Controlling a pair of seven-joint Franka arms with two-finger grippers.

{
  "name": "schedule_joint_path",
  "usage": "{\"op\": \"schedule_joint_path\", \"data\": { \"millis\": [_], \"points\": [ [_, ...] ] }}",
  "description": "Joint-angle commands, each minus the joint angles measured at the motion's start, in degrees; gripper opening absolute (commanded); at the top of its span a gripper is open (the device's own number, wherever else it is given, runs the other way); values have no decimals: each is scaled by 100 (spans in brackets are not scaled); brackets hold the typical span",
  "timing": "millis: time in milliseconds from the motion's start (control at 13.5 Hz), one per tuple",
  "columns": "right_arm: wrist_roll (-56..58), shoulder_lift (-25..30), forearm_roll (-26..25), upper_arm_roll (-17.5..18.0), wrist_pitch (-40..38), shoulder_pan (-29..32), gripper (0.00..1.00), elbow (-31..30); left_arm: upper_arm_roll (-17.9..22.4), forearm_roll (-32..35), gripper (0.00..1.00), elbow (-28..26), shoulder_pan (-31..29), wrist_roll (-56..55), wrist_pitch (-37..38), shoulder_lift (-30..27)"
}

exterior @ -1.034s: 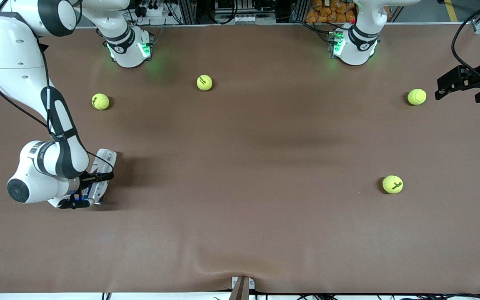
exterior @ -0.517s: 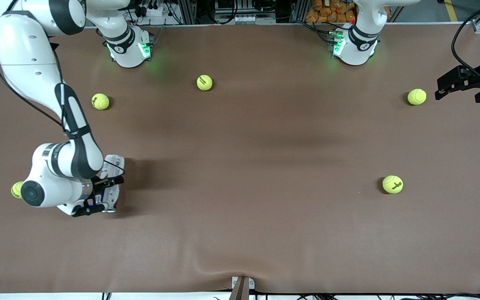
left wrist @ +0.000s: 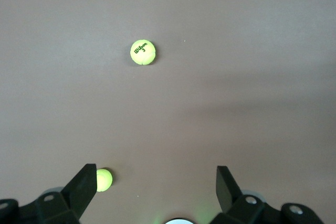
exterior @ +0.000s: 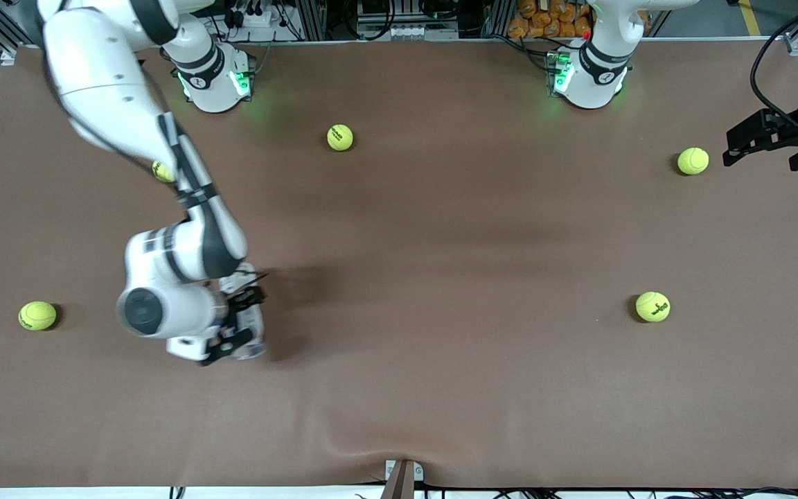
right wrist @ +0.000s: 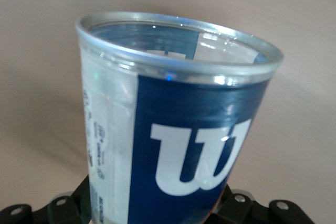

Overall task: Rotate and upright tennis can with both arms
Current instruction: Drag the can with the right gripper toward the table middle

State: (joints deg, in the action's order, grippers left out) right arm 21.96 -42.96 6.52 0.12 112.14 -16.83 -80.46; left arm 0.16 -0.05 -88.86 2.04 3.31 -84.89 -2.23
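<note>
Clamping the tennis can [exterior: 250,326] between its fingers, the right gripper [exterior: 236,322] held it over the brown table [exterior: 440,277] toward the right arm's end, metallic rim toward the wrist camera. The left gripper [exterior: 752,142] waited at the left arm's end, fingers apart, beside a tennis ball [exterior: 693,161].

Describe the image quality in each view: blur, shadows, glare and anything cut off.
Front view: the right arm and the right gripper with the tennis can are motion-smeared, casting a dark shadow on the table; the balls are crisp. Right wrist view: the can fills the frame, glints along its metallic rim. Left wrist view: evenly lit, the left gripper cropped at the edge.
</note>
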Motion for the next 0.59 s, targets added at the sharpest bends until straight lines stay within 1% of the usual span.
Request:
{"op": "schedule_joint_path", "data": {
  "millis": [0, 148, 295, 517],
  "points": [
    [441, 112, 60, -65, -17, -599, 87, 12, 2, -48, 100, 9, -20, 126, 69, -40],
    [415, 104, 17, -82, 35, -1162, 87, 170, 2, -48, 100, 9, -28, 126, 69, -32],
    [415, 69, -167, -109, 394, -1655, 87, 197, 2, -48, 100, 9, -20, 126, 69, -31],
    [424, -19, -912, -100, 957, -2252, 87, 197, 2, -57, 100, 9, -20, 126, 69, -23]
  ]
}}
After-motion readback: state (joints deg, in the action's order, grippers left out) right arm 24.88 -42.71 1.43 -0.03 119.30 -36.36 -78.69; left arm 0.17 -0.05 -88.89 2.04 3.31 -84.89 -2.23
